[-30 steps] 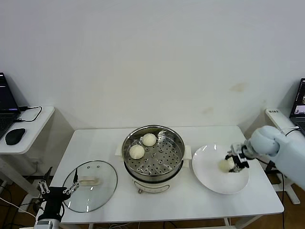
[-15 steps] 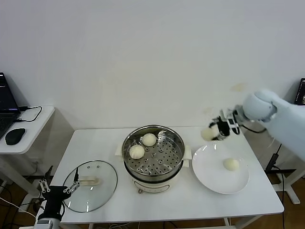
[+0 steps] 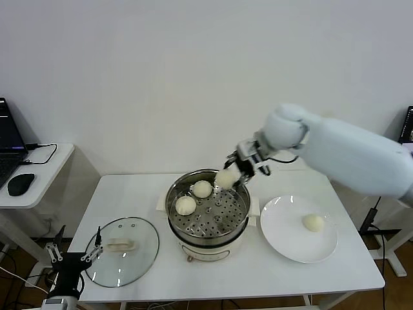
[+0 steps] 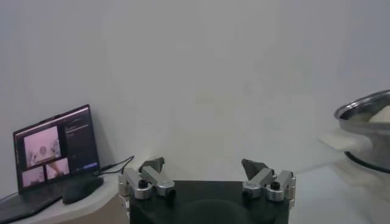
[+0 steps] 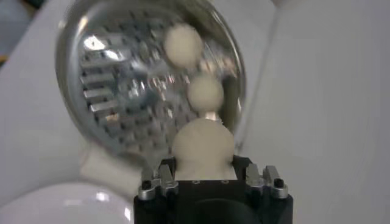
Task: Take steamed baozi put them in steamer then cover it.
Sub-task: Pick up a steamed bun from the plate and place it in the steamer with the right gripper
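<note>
Head view: right tool (image 3: 236, 169) hanging over the steamer's (image 3: 208, 205) far right rim, clamping a bun (image 3: 225, 179). Two buns (image 3: 193, 197) lying inside, one (image 3: 313, 222) sitting on the plate (image 3: 284, 239). Left tool (image 3: 72, 257) idling wide apart off the worktop's (image 3: 271, 274) near left corner, beside the lid (image 3: 122, 250).

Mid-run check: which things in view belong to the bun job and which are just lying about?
Job:
- right pincer, holding a baozi over the steamer
- two baozi in the basket
- one baozi on the plate
- glass cover on the table
- left pincer, idle, low left

Lying about:
- laptop
- mouse
</note>
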Controlling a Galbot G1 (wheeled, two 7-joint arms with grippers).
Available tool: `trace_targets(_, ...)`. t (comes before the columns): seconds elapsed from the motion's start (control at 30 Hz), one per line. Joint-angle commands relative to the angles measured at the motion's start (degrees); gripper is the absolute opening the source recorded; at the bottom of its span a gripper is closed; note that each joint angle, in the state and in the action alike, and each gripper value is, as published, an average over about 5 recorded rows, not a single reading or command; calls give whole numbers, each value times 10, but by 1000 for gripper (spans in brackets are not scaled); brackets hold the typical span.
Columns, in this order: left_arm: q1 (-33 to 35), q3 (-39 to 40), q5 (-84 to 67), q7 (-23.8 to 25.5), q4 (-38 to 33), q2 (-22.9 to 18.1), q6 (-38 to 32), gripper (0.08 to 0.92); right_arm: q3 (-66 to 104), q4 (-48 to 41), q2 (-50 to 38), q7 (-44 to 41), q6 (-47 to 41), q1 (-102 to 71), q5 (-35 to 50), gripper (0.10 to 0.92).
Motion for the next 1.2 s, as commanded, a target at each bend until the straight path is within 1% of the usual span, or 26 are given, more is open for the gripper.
trace_targets(0.03, 0, -6, -2, -1, -1, -4, 0, 823, -79, -10, 102, 2, 128, 2, -54, 585)
trace_targets(0.23, -1, -11, -5, -1, -1, -6, -2, 823, -93, -13, 115, -3, 168, -3, -91, 585)
trace_targets(0.5, 0, -10, -5, -2, 1, -11, -4, 823, -103, 0, 114, -24, 182, -8, -113, 589)
trace_targets(0.8, 2, -10, -5, -1, 2, -12, -8, 823, -107, 11, 101, -29, 185, -10, -109, 606)
trace_targets(0.9, 1, -9, -4, -1, 2, -12, -9, 823, -101, 10, 96, -26, 185, -8, -109, 665)
trace_targets(0.97, 1, -9, -5, -1, 1, -12, -9, 823, -92, 9, 90, -26, 183, -5, -110, 725)
trace_targets(1.07, 1, -11, -5, -1, 1, -9, -9, 823, -72, 8, 71, -30, 178, 2, -108, 793)
trace_targets(1.2, 0, -17, -7, 0, 2, -3, -9, 823, -35, 11, 26, -39, 143, 11, -88, 820)
